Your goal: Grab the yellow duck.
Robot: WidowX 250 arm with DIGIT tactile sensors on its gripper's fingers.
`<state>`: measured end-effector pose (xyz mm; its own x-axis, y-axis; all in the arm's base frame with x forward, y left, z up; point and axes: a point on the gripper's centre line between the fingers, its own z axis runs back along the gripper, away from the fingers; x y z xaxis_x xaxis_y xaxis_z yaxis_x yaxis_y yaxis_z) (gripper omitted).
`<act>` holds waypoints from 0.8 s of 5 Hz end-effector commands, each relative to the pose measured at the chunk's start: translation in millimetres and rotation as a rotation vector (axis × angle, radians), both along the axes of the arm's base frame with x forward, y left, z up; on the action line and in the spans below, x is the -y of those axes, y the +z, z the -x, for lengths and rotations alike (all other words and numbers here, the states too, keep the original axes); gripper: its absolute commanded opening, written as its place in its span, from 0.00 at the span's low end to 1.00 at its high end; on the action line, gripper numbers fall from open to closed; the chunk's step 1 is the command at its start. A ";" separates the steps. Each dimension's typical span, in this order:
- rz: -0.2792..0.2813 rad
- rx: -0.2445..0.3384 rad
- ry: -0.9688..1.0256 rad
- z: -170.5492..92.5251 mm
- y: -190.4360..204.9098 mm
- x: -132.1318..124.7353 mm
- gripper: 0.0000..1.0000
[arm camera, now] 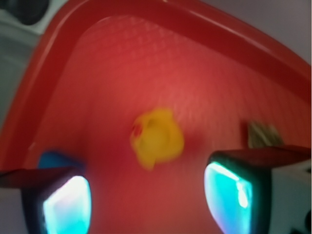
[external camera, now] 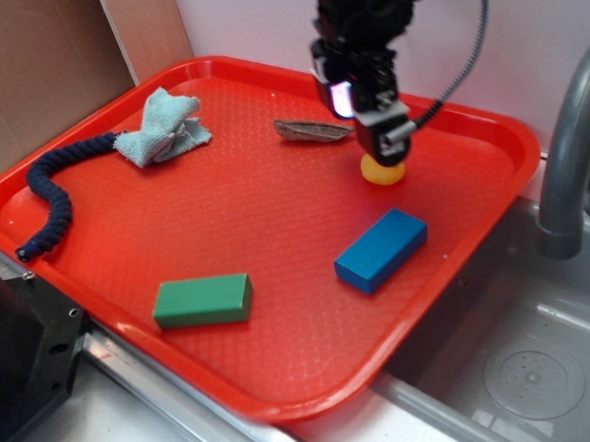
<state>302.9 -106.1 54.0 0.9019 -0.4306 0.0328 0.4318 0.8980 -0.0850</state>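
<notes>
**A:** Exterior view first. The gripper (external camera: 384, 145) hangs right over the yellow duck (external camera: 383, 171), which sits on the red tray (external camera: 286, 402) toward the far right, a bit beyond the blue block (external camera: 381, 250). Only the duck's lower edge peeks out under the fingers.

**B:** Count on the tray? I get 1 duck, 1 blue block, 1 green block (external camera: 203, 300), 1 dark blue rope (external camera: 53, 196), 1 pale cloth (external camera: 161, 127) and 1 flat brownish scrap (external camera: 309, 130).

**A:** Same here. Wrist view: it's blurry, but the duck (arm camera: 157, 138) is plainly between the 2 fingers (arm camera: 229, 192), a little ahead of them, nothing touching it. So the jaws are spread wide, not clamped on anything.

**B:** How will it handle, you reckon?

**A:** Looks light, squishy and glossy, so probably slippery. I'd pinch the fat round body low down, not the head, or it could pop out sideways.
</notes>
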 end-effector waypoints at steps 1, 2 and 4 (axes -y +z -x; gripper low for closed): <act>-0.038 0.017 -0.062 16.2 -40.4 33.4 0.94; -0.013 0.056 -0.050 29.9 -30.5 34.2 0.00; -0.030 0.114 0.060 34.9 32.9 11.4 0.00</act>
<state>267.3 -114.3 72.5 0.9181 -0.3907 0.0661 0.3924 0.9197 -0.0148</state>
